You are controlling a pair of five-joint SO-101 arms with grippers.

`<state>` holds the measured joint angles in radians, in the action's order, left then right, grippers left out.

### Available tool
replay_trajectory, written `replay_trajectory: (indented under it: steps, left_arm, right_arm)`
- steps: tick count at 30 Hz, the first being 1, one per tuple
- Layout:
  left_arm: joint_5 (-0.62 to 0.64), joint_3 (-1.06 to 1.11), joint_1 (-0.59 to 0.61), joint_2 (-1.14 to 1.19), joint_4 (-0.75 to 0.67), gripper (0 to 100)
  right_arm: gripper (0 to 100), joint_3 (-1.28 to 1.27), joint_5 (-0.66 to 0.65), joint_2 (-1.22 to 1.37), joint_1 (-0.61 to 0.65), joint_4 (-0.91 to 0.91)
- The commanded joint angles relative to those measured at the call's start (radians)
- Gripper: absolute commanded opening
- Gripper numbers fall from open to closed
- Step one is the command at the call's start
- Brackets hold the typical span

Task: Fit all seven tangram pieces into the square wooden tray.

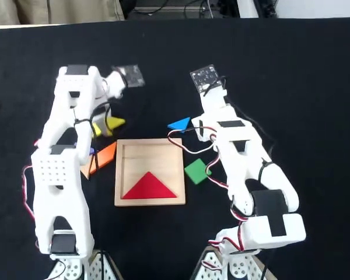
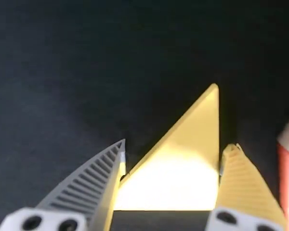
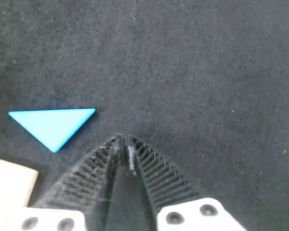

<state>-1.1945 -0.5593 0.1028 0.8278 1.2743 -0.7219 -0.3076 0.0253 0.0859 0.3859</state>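
My left gripper [image 2: 176, 147] is shut on a yellow triangle [image 2: 183, 163], one finger against each slanted side. From above, that yellow triangle [image 1: 113, 123] lies on the black cloth just beyond the far left corner of the square wooden tray [image 1: 121, 172]. A red triangle [image 1: 149, 186] lies inside the tray along its near edge. My right gripper [image 3: 123, 142] is shut and empty, resting close beside a blue triangle [image 3: 53, 125]; in the high view the blue triangle [image 1: 179, 124] sits past the tray's far right corner.
An orange piece [image 1: 99, 158] lies left of the tray, partly under the left arm, with a bit of purple piece [image 1: 92, 151] beside it. A green square [image 1: 196, 171] lies right of the tray, next to the right arm. A tray corner [image 3: 9, 183] shows near my right gripper.
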Motion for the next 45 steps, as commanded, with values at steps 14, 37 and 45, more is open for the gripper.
replay_trajectory:
  steps: [14,37,45]
  left_arm:
    - [0.110,-0.582,0.128,0.172,0.288,29]
    - [-0.184,-0.604,0.114,0.330,0.270,30]
    - [-0.219,-0.604,0.127,0.379,0.276,30]
  right_arm:
    - [1.1,0.058,-0.008,-0.007,0.015,0.000]
    - [1.1,0.059,-0.008,-0.001,0.015,0.000]
    - [1.1,0.059,-0.008,-0.001,0.017,0.000]
